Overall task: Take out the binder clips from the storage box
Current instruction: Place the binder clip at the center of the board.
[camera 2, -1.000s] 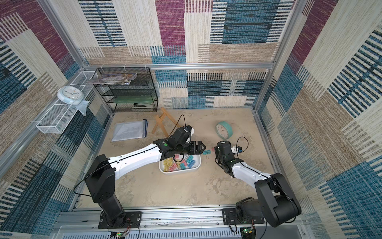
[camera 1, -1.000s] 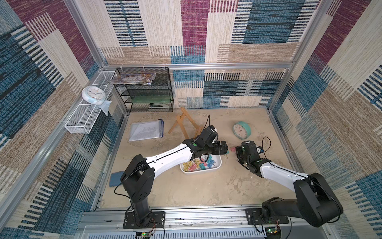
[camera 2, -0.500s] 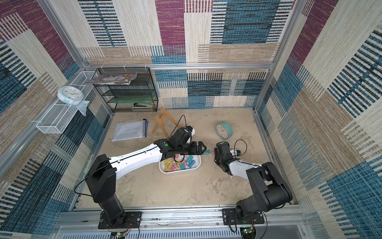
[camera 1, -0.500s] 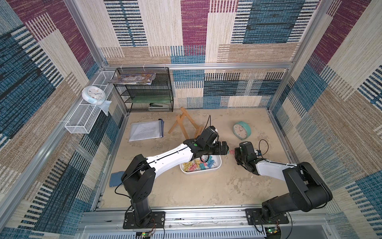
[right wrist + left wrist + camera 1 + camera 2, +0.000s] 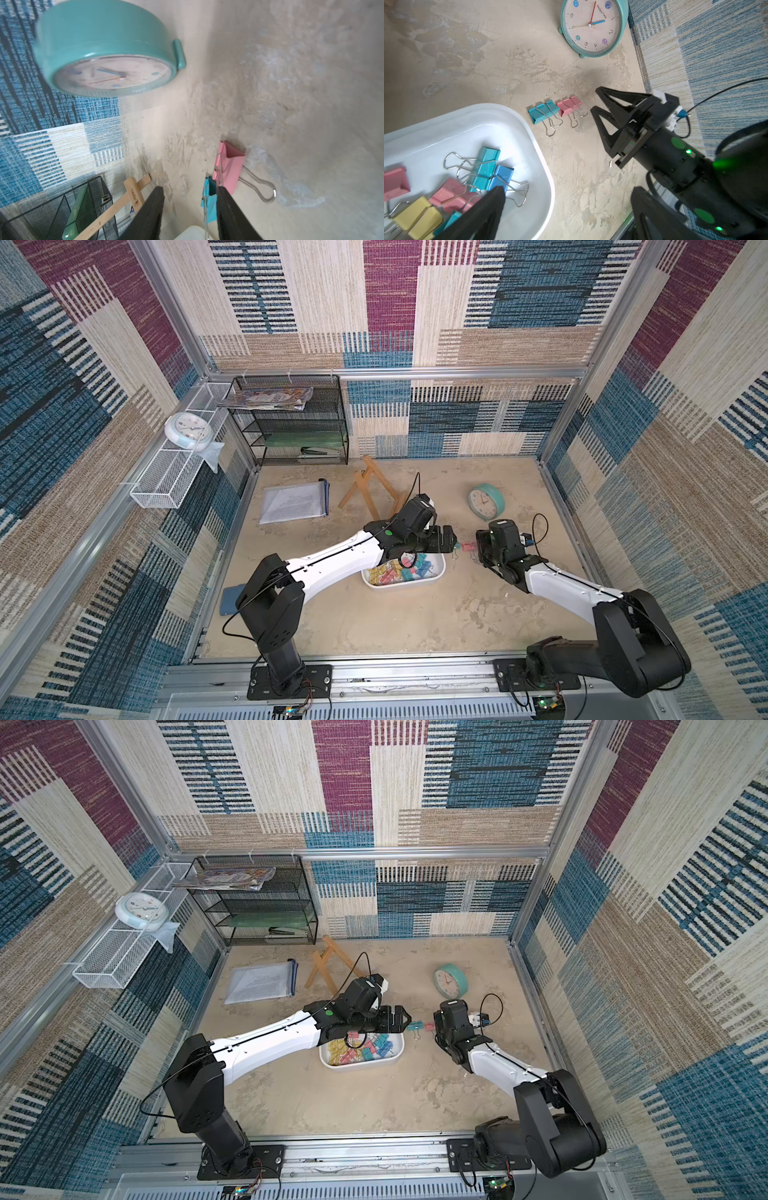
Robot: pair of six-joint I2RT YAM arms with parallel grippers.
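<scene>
The storage box (image 5: pixel 436 578) is a shallow white tray mid-table. Several pastel binder clips (image 5: pixel 365 1050) lie in it, also seen in the left wrist view (image 5: pixel 485 166). A teal clip (image 5: pixel 543 113) and a pink clip (image 5: pixel 569 107) lie side by side on the table just right of the box. My left gripper (image 5: pixel 451 541) hangs open over the box's right end, with nothing between its fingers (image 5: pixel 496 199). My right gripper (image 5: pixel 595 99) is open beside the pink clip (image 5: pixel 230 166), holding nothing.
A teal alarm clock (image 5: pixel 485 502) stands behind the right gripper. A wooden easel (image 5: pixel 370 489), a document pouch (image 5: pixel 295 508) and a black mesh rack (image 5: pixel 299 423) are at the back left. A blue pad (image 5: pixel 232 599) lies by the left arm's base.
My right gripper has opened and let go of the pink clip, which now lies on the table next to the teal one. The left arm has hardly moved.
</scene>
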